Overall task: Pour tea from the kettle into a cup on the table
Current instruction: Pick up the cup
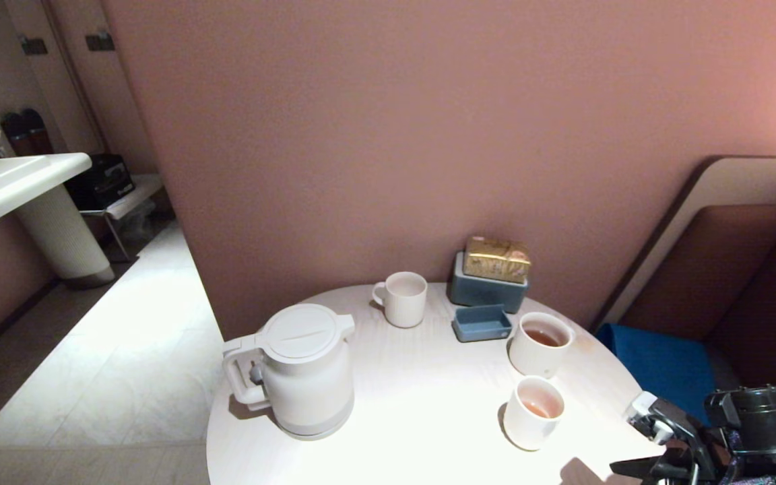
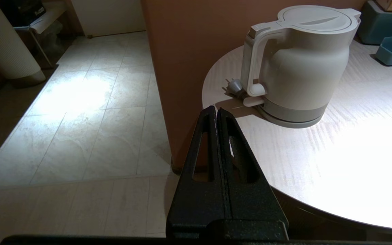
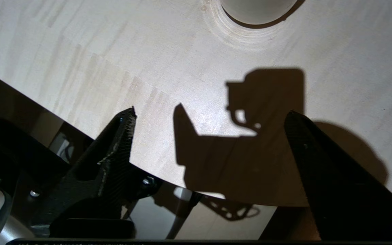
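Observation:
The white kettle [image 1: 300,370] [image 2: 301,68] stands upright on the left side of the round white table [image 1: 422,391], lid closed, loop handle facing left. The small tapered cup [image 1: 533,412] stands near the table's front right and holds a little reddish-brown tea [image 1: 537,408]. My right gripper [image 1: 657,465] [image 3: 211,114] hovers open and empty over the table's front right edge, short of the cup; a round white cup base [image 3: 257,8] shows just beyond it. My left gripper [image 2: 216,109] is shut on nothing, off the table's left edge, short of the kettle's handle [image 2: 254,58].
A wider handleless cup [image 1: 540,343] with tea sits behind the small cup. A white mug with a handle [image 1: 403,298] stands at the back. A blue tray [image 1: 482,323] and a blue box under a gold packet [image 1: 496,259] stand by the wall. A grey plug [image 2: 234,85] lies beside the kettle.

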